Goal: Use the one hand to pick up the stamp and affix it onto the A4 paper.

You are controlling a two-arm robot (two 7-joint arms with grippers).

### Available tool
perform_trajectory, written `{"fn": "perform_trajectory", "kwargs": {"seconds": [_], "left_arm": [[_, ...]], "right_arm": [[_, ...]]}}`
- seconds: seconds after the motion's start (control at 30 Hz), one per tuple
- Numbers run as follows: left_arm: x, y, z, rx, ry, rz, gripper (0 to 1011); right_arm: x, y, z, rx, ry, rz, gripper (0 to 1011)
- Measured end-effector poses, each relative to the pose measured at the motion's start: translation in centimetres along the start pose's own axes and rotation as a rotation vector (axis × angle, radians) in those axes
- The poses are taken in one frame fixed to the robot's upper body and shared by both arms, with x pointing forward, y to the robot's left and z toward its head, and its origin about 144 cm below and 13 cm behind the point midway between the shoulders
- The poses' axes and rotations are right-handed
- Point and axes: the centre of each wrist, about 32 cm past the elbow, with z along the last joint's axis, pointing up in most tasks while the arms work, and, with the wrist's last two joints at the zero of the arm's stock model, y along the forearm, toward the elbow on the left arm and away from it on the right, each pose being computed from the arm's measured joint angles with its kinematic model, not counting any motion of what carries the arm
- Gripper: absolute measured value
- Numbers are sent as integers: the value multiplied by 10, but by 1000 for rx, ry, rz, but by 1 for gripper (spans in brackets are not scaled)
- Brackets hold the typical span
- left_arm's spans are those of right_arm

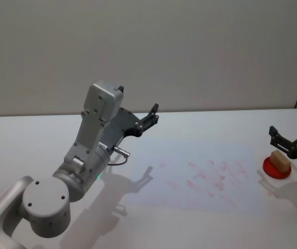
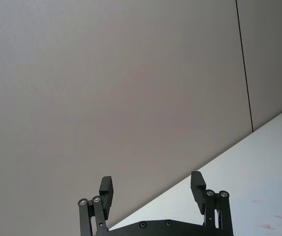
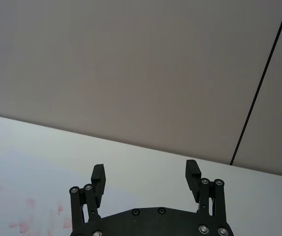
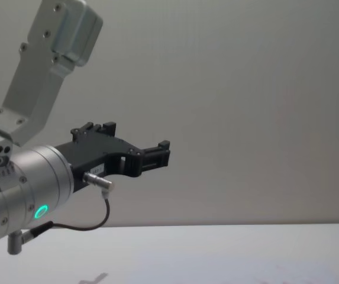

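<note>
Left gripper sitting nearest, front-left over table, raised, fingers spread wide, gripping nothing, pointing at wall. Paper lying mid-table, showing red marks. Stamp standing on red pad, just right of paper. Right gripper hovering close by stamp, gaping wide, holding nothing.

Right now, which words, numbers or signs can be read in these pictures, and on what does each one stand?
No text can be read.
On the A4 paper: red stamp prints, too blurred to read.
On the stamp, which sits on its red pad near the right gripper: no lettering shows.
On the left gripper, raised over the table's left side: no legible label.
</note>
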Motion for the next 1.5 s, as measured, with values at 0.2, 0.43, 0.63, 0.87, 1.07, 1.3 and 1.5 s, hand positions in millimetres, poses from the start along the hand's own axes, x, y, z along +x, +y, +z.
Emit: {"fn": "perform_trajectory", "kwargs": {"seconds": [0.2,0.43,0.63,0.87,1.07,1.3,1.5], "left_arm": [[0,0,0,0,0,0,1001],[0,0,0,0,0,0,1001],[0,0,0,0,0,0,1001],[0,0,0,0,0,0,1001],[0,0,0,0,0,0,1001],[0,0,0,0,0,0,1001],[0,0,0,0,0,0,1001]], "right_arm": [[7,1,-11,-43,-7,-1,1001],[11,2,-19,-85,-7,2,1001],[12,4,-25,-115,-5,4,1001],[13,6,-31,-143,-1,0,1001],[13,7,-35,-171,5,-5,1001],[14,8,-38,-201,12,-9,1001],[14,10,-39,-222,10,-8,1001]]}}
